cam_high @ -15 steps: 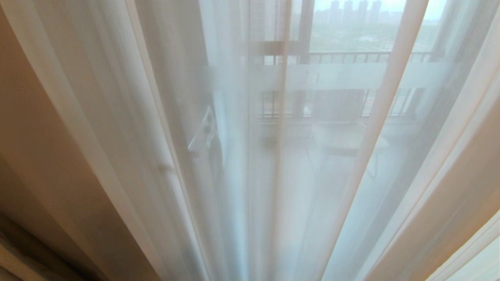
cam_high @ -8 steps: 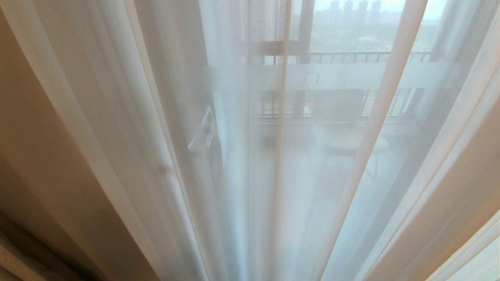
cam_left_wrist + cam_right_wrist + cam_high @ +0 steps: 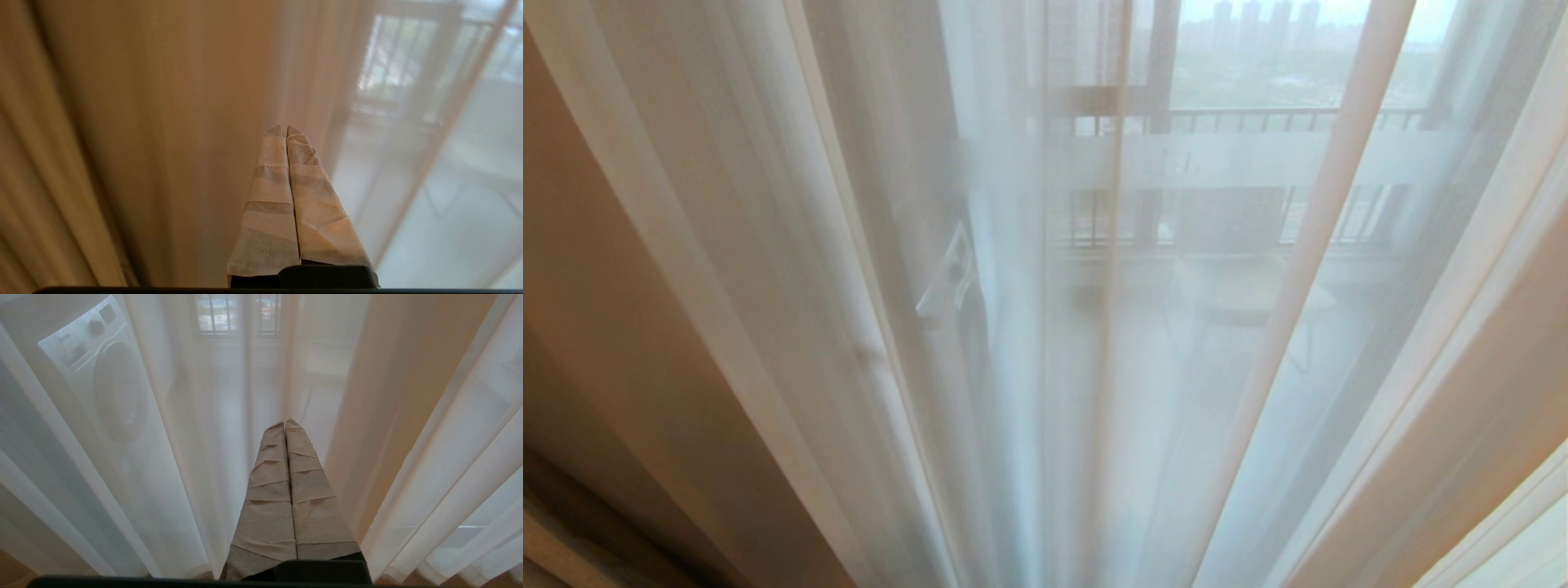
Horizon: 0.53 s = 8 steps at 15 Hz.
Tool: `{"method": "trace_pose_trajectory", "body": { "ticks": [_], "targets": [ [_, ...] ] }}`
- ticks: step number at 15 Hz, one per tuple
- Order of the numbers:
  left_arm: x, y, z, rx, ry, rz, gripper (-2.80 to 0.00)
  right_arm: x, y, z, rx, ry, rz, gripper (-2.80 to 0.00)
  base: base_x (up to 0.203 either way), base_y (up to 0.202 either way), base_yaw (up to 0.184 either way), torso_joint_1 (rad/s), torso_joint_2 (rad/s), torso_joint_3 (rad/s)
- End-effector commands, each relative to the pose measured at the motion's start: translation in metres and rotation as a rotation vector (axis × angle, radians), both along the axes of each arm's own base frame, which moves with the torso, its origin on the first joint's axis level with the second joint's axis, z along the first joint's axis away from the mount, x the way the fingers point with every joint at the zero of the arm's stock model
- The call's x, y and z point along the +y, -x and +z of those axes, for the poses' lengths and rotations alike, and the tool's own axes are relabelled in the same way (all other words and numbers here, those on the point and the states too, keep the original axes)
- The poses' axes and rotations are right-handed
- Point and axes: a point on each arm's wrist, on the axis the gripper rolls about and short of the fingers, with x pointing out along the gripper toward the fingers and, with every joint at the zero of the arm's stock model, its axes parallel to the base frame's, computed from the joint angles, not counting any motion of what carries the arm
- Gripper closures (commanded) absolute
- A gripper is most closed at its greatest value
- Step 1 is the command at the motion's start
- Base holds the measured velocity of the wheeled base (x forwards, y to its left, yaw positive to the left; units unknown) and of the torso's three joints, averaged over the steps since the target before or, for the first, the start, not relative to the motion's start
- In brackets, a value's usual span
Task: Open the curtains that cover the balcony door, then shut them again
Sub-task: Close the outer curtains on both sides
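Observation:
White see-through sheer curtains (image 3: 1013, 367) hang drawn across the whole head view, with a thicker beige drape (image 3: 596, 327) at the far left. Through them shows the balcony door (image 3: 1160, 98), its dark frame and a frosted white band (image 3: 1241, 159). Neither arm is in the head view. My left gripper (image 3: 284, 130) is shut, its tape-wrapped fingers pressed together and empty, pointing at beige curtain folds (image 3: 143, 143). My right gripper (image 3: 284, 424) is shut and empty too, pointing at the sheers (image 3: 196, 449) near their hem.
Behind the sheers stands a washing machine (image 3: 102, 375) on the balcony. A balcony railing (image 3: 1258, 121) and a small table or chair (image 3: 1258, 302) show through the cloth. The floor edge shows beneath the hem (image 3: 412, 577).
The head view has not changed; the curtains hang as before.

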Motion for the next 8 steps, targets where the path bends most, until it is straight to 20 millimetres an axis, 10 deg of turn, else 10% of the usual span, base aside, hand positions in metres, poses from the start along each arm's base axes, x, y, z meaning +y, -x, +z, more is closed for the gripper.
{"method": "trace_pose_trajectory", "body": {
  "ticks": [1,8],
  "targets": [
    [0.001,0.0,0.028,-0.013,0.011,0.053,0.0,0.0,0.0,0.0,0.003,0.001,0.001,0.0,0.0,0.0,0.0,0.0,0.0,0.0],
    [0.005,-0.041,0.125,0.015,0.031,0.203,0.0,0.0,0.0,0.0,0.001,0.001,0.001,0.0,0.0,0.0,0.0,0.0,0.0,0.0]
  ]
}}
